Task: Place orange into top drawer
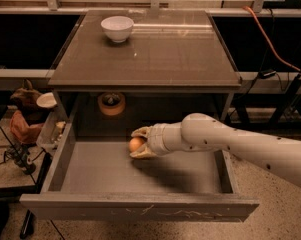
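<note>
The top drawer [100, 176] is pulled fully out, with a flat grey bottom and a scratched front panel [140, 209]. My arm reaches in from the right over the drawer. My gripper [135, 143] is shut on the orange [136, 144], one finger above it and one below, holding it low over the back middle of the drawer bottom. I cannot tell whether the orange touches the bottom.
A white bowl [117, 28] stands on the cabinet top [170, 49] at the back left. A tan tape roll [111, 104] sits in the recess behind the drawer. Clutter and cables lie on the floor to the left [27, 119]. An orange cable [270, 39] runs at the right.
</note>
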Robot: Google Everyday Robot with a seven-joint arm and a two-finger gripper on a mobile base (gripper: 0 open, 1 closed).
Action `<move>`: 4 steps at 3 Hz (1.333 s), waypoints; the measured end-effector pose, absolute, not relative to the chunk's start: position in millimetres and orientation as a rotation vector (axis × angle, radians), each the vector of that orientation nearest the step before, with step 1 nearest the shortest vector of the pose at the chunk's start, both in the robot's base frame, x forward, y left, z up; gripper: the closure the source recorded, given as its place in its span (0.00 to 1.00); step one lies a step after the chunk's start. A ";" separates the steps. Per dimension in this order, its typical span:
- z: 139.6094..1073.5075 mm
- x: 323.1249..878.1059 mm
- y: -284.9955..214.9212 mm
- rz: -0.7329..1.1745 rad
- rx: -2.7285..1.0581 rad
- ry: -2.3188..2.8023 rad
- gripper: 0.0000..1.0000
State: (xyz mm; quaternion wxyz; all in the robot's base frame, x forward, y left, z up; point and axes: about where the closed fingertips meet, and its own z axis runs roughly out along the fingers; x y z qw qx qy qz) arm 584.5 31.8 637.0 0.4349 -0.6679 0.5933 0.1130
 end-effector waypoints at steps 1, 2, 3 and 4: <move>637.0 584.5 31.9 0.281 -1.663 1.477 0.81; 637.0 584.5 31.9 0.282 -1.663 1.477 0.58; 637.0 584.5 31.9 0.282 -1.663 1.477 0.35; 637.0 584.5 32.0 0.282 -1.663 1.477 0.12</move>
